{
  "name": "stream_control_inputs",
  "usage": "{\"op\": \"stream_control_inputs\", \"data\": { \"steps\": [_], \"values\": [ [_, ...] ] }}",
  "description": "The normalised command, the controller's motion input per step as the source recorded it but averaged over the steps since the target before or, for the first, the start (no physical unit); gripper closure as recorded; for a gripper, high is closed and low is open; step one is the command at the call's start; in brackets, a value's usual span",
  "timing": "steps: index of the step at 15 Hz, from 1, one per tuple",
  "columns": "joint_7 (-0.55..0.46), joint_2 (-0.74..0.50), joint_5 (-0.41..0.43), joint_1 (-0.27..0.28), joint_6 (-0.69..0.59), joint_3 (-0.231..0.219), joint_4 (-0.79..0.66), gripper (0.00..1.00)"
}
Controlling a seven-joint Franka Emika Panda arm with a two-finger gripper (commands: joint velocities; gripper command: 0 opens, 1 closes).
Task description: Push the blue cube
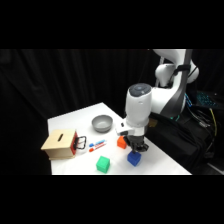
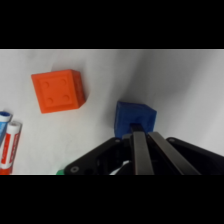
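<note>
The gripper sits low at the frame's lower middle, fingers pressed together with nothing between them, tips touching the blue cube — the orange cube lies upper left. No readable writing.

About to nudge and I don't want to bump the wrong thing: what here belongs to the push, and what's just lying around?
Job:
- blue cube
- hand, right at the blue cube

Lying about:
- orange cube
- green cube
- bowl
- wooden box
- markers
</note>
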Motion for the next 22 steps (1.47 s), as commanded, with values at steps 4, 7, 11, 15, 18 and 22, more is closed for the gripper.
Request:
{"op": "stream_control_inputs", "data": {
  "steps": [4, 7, 11, 15, 18, 22],
  "values": [
    [-0.12, 0.26, 0.016, -0.008, 0.19, 0.007, 0.11, 0.98],
    [-0.06, 0.0, -0.031, 0.023, 0.04, -0.021, 0.03, 0.97],
    [-0.07, -0.43, 0.009, -0.014, -0.32, -0.003, -0.04, 0.98],
    [-0.15, -0.49, 0.067, -0.068, -0.54, 0.005, 0.09, 0.98],
    [-0.18, -0.27, 0.055, -0.073, -0.5, -0.029, 0.23, 0.74],
    [-0.23, -0.07, 0.085, -0.071, -0.36, -0.036, 0.28, 0.5]
  ]
}}
